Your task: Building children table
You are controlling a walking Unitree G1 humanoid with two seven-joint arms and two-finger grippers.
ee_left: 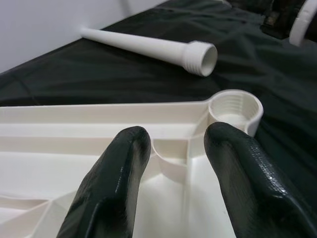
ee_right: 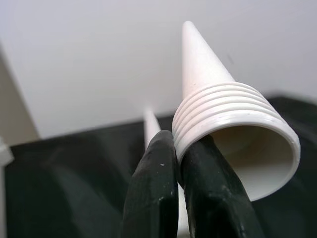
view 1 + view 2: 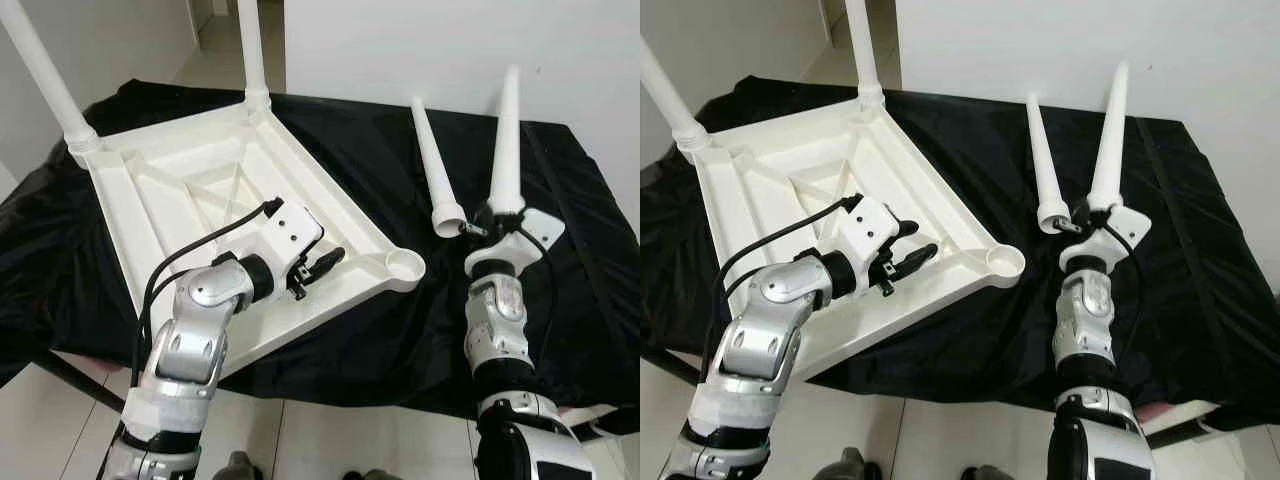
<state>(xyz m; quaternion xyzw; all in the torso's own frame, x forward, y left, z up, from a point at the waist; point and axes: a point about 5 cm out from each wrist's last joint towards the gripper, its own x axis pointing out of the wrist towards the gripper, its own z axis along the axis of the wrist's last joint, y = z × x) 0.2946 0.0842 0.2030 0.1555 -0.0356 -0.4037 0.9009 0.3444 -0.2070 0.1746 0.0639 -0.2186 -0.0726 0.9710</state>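
A white plastic table [image 3: 180,190] lies upside down on a black cloth. Two legs stand screwed into its far corners [image 3: 45,70] [image 3: 252,50]. The near right corner socket [image 3: 405,265] is empty and threaded inside. My left gripper [image 3: 325,262] hovers open over the table's underside just left of that socket [image 1: 235,106], holding nothing. My right gripper [image 3: 497,213] is shut on the threaded end of a third white leg [image 3: 507,140], which tilts up and away. A fourth leg [image 3: 430,150] lies loose on the cloth beside it.
The black cloth [image 3: 350,330] covers a low surface whose front edge runs just before my arms. Pale floor tiles [image 3: 330,440] show below it. A white wall [image 3: 420,50] stands behind, with a doorway at the far left.
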